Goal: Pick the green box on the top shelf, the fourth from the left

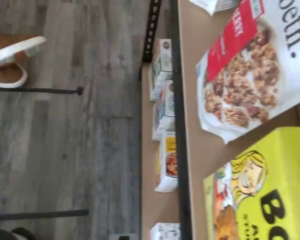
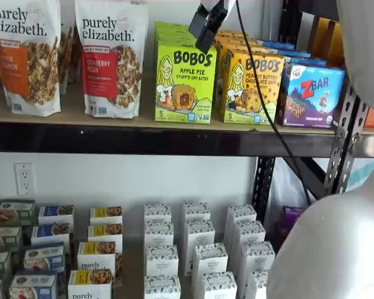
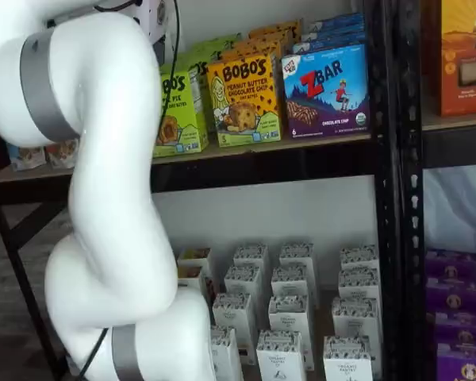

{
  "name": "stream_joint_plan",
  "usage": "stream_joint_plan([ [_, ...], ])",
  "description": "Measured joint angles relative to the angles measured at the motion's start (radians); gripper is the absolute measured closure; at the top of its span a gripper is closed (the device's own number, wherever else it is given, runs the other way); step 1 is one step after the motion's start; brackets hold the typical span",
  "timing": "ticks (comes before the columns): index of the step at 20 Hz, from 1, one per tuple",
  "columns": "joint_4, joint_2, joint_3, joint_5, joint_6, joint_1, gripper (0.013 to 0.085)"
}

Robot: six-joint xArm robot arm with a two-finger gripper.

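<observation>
The green box point(image 2: 184, 84) is a lime-green Bobo's Apple Pie carton standing upright on the top shelf point(image 2: 143, 138), with more of the same behind it. It also shows in a shelf view point(image 3: 178, 111), partly behind my white arm, and close up in the wrist view point(image 1: 270, 195). My gripper point(image 2: 207, 26) hangs from the top edge, just above and in front of the box's upper right corner. Its black fingers show as one dark shape with no plain gap and nothing held.
A cranberry granola bag point(image 2: 112, 59) stands left of the green box, and a yellow-orange Bobo's box point(image 2: 252, 87) and a blue ZBar box point(image 2: 311, 93) stand right of it. Small white boxes point(image 2: 196, 249) fill the lower shelf. Black uprights point(image 2: 344, 146) stand at the right.
</observation>
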Motion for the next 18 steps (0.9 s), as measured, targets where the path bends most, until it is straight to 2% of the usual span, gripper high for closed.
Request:
stream_joint_plan([
  [8, -0.024, 0.002, 0.024, -0.08, -0.042, -0.033, 0.013],
  [18, -0.03, 0.056, 0.009, -0.119, -0.088, -0.066, 0.013],
])
